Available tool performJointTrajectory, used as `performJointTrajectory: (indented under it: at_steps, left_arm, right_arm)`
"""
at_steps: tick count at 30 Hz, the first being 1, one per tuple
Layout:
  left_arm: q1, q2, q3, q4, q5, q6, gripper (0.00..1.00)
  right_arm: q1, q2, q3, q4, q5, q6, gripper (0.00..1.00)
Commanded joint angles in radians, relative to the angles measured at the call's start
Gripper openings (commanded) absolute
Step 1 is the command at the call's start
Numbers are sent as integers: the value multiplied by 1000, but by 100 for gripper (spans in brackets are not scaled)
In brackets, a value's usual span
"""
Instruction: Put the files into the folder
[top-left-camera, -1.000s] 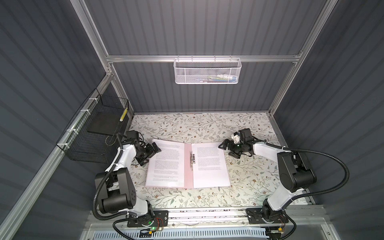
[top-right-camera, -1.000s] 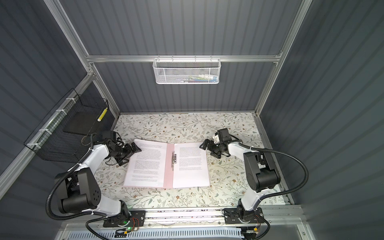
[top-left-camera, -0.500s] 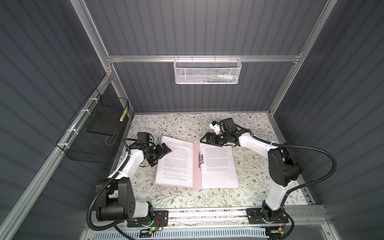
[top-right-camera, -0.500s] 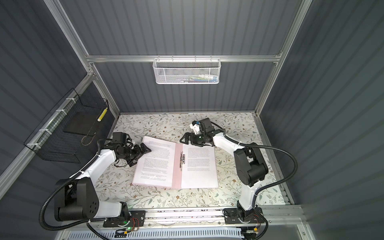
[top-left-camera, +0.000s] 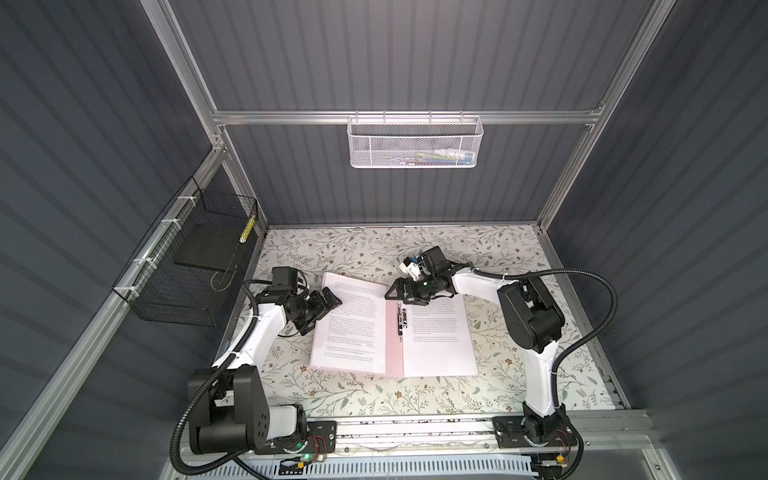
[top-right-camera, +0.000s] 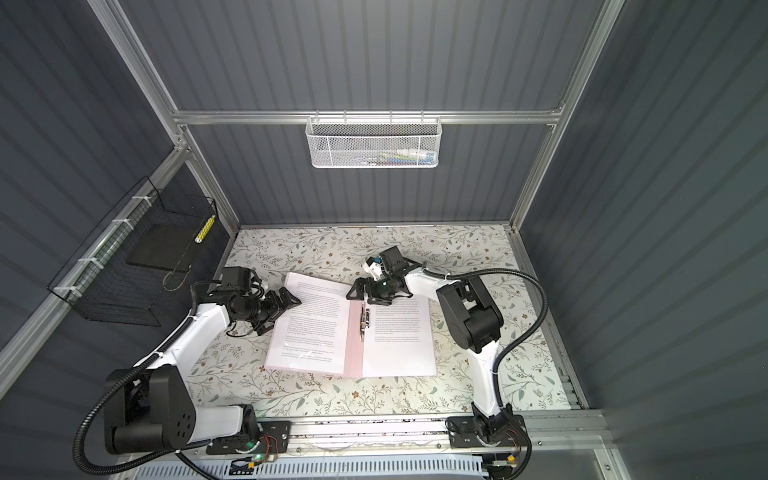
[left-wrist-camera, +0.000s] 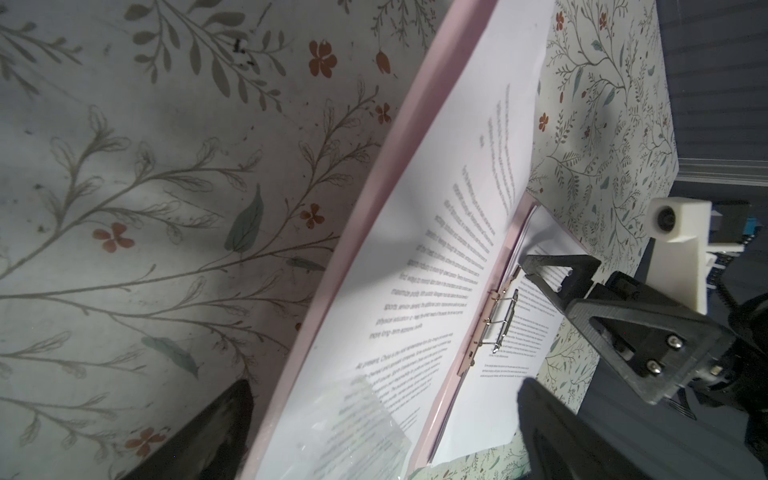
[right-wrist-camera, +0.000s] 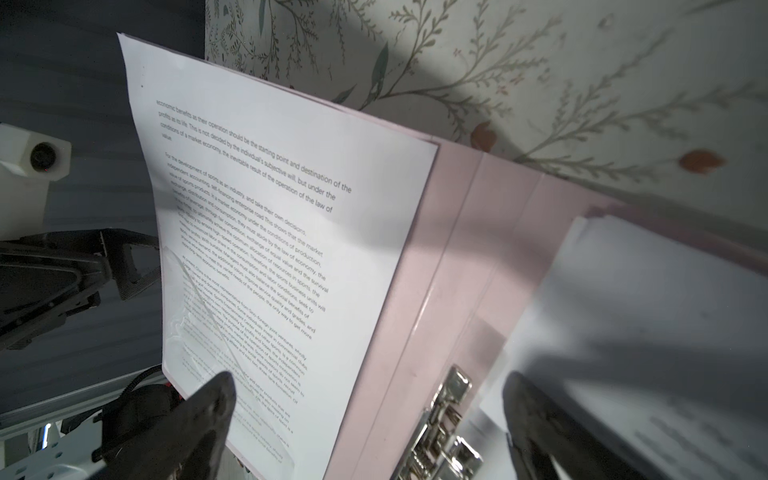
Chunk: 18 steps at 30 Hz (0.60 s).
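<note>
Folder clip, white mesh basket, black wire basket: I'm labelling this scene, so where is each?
folder clip (top-left-camera: 400, 322): in a top view, middle of the metal bar along the spine.
white mesh basket (top-left-camera: 415, 142): in a top view, its front wall.
black wire basket (top-left-camera: 174, 306): in a top view, its near wall.

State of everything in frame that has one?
folder: open, left cover looks tilted up.
files: sheets on both halves, inside folder.
metal clip: on spine; latched or not, cannot tell.
left gripper: open, at left cover's outer edge.
right gripper: open, over spine's far end.
white mesh basket: hanging, holds small items.
black wire basket: holds black slab.
</note>
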Motion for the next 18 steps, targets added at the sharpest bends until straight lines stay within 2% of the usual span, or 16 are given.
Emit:
performJointTrajectory:
  at_steps: [1,10,18]
  left_arm:
    - [0,-17,-13,-21,20,2,100]
    - [0,-22,-22,-18,25,0,100]
    - [0,-19,-37,-5,22,-7,100]
  right_arm:
    - [13,22,23,33,-46,26,99]
    - [20,25,4,97,-89,68,99]
    - [25,-57,-51,130,-111,82,99]
